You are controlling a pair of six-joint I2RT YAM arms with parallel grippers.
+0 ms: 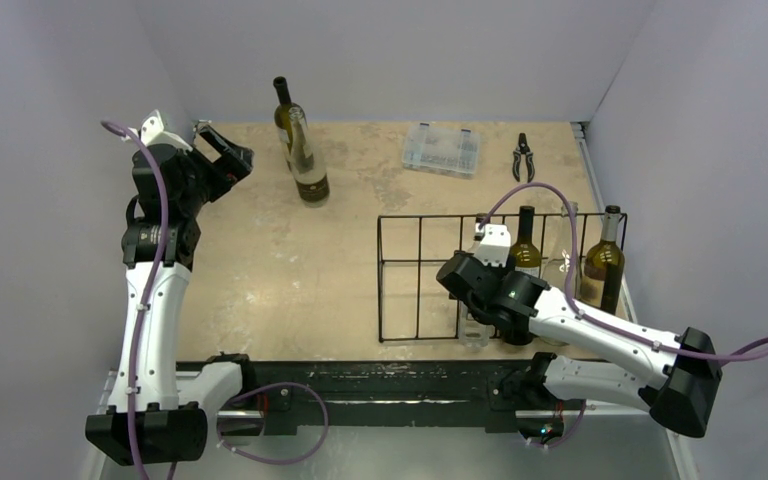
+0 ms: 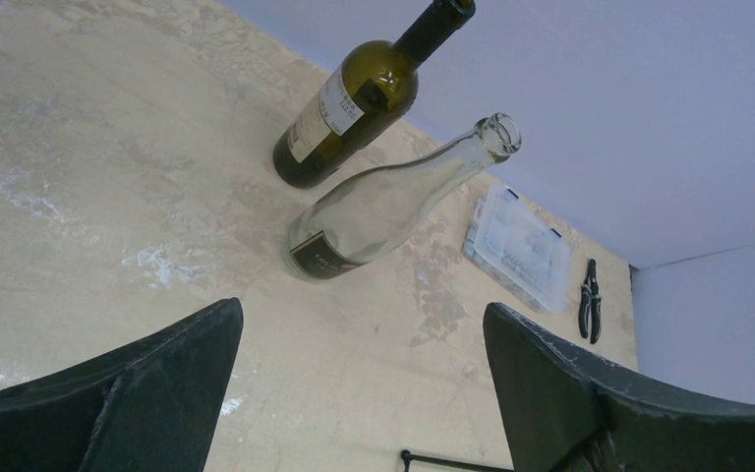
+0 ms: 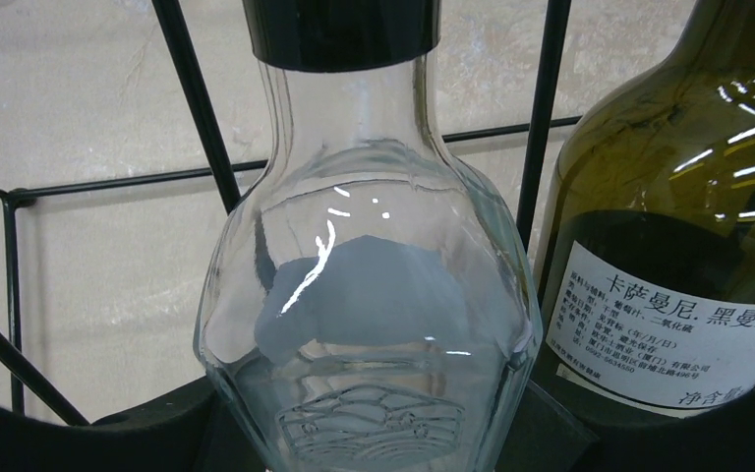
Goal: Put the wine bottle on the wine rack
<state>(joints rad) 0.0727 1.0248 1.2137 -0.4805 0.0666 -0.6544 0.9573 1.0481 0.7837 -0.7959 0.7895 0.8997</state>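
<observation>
The black wire wine rack [image 1: 430, 216] lies on the right half of the table. My right gripper [image 1: 472, 312] is at its near side, shut on a clear glass bottle [image 3: 364, 295] with a black cap [image 3: 339, 29]; both fingers press the bottle's lower sides. Rack bars [image 3: 192, 108] stand behind it. A dark green bottle with a white label [image 3: 678, 246] stands close to its right. My left gripper [image 2: 362, 310] is open and empty at the far left [image 1: 230, 155], facing a clear bottle [image 2: 393, 202] and a dark green bottle [image 2: 354, 103] standing upright together.
A clear bottle and a dark bottle [image 1: 525, 245] [image 1: 605, 265] stand in the rack's right end. A clear plastic compartment box [image 1: 442, 149] and black pliers [image 1: 524, 157] lie at the back right. Walls close the table at the back and on both sides.
</observation>
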